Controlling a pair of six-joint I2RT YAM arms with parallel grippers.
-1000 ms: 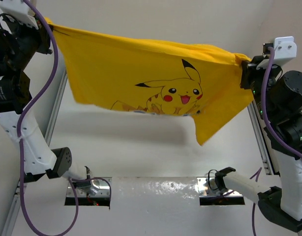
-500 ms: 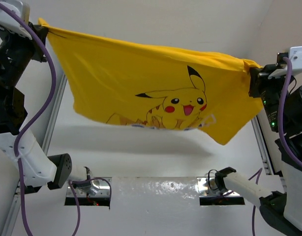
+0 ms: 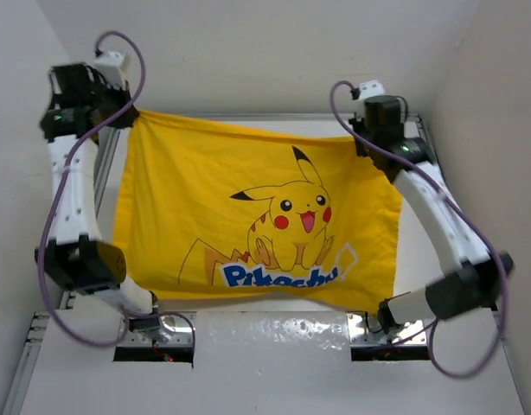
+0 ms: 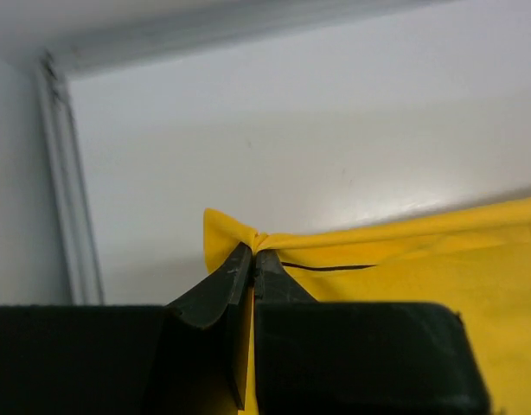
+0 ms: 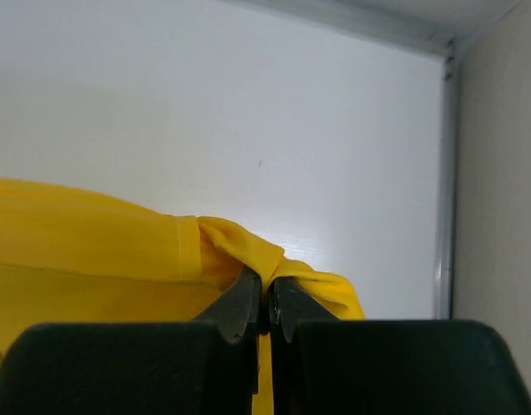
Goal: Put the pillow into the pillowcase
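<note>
The yellow pillowcase [image 3: 248, 216] with the Pikachu print and blue lettering is held open above the table in the top view, stretched between both arms. My left gripper [image 3: 130, 117] is shut on its far left corner [image 4: 227, 238]. My right gripper [image 3: 359, 138] is shut on its far right corner [image 5: 274, 259]. In each wrist view a pinch of yellow cloth sticks out past the closed fingertips. The pillow is out of view.
White table surface [image 3: 248, 95] with metal rails along the left [image 3: 105, 164], right and far edges. Grey walls close in on the left, right and back. The arm bases and their mounting plate [image 3: 270, 333] sit at the near edge.
Both arms have swung from the near, raised position to the far side of the table, carrying the pillowcase. It hung bunched in the air before; now it hangs spread open above the table.
</note>
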